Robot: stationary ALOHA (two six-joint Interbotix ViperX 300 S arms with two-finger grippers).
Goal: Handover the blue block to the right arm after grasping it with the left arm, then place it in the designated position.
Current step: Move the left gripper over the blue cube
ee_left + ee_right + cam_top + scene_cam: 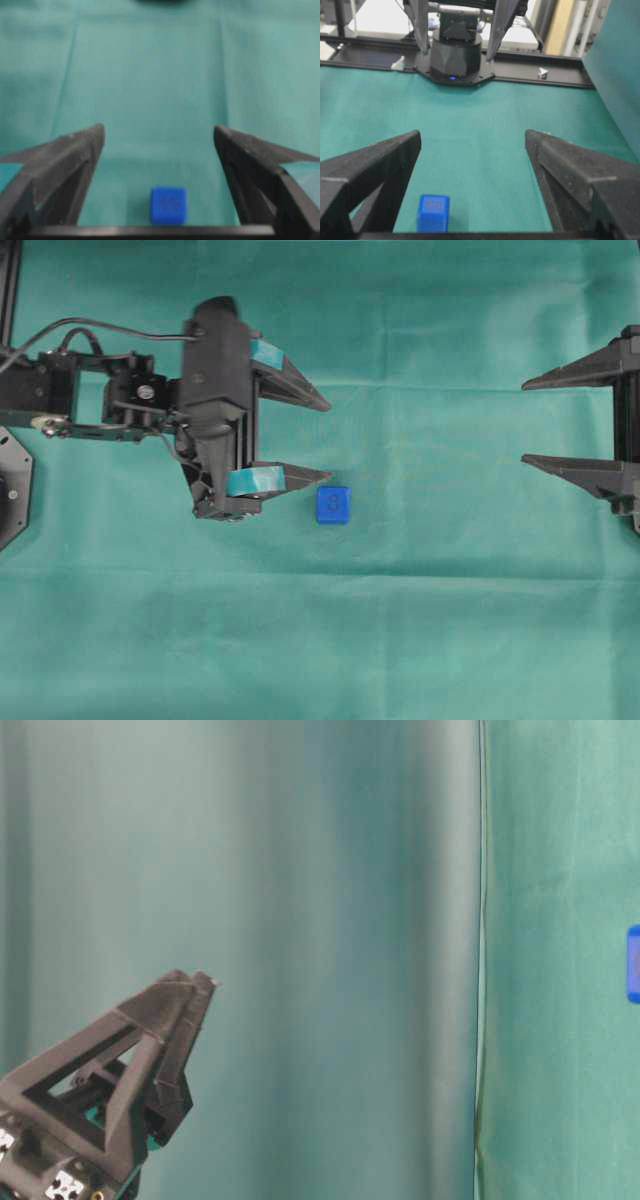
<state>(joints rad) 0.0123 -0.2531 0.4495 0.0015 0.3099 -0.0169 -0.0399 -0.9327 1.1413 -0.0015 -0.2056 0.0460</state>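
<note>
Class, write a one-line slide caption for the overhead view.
Left arm's open tool nears the blue block on green cloth; right arm's tool waits open.

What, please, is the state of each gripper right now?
Left gripper: open, holding nothing; small bright blue cube lies free on the cloth.
Right gripper: open, empty.

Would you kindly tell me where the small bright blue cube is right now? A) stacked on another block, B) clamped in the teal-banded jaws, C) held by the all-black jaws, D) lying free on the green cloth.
D: the small bright blue cube lies on the green cloth, just past the open teal-banded left gripper.
</note>
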